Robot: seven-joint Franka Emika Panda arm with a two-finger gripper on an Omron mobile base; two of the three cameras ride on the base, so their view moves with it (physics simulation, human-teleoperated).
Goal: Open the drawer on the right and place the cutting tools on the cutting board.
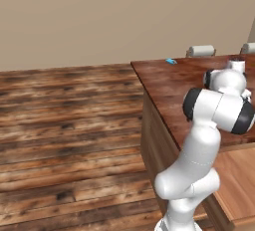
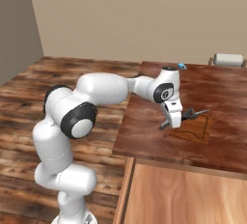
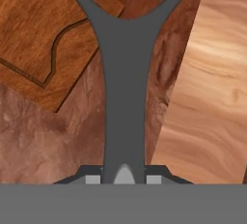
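Currently in the place step: gripper (image 2: 179,118) is pinched on a dark grey cutting tool (image 3: 124,88), carried just above the cutting board (image 2: 197,130). Drawer (image 2: 188,196) stands open. Next move likely: lower over the board's middle, then release.

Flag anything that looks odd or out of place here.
Nothing spilled or damaged. The gripper is shut on a dark grey cutting tool, held above the cutting board; the drawer stands open.
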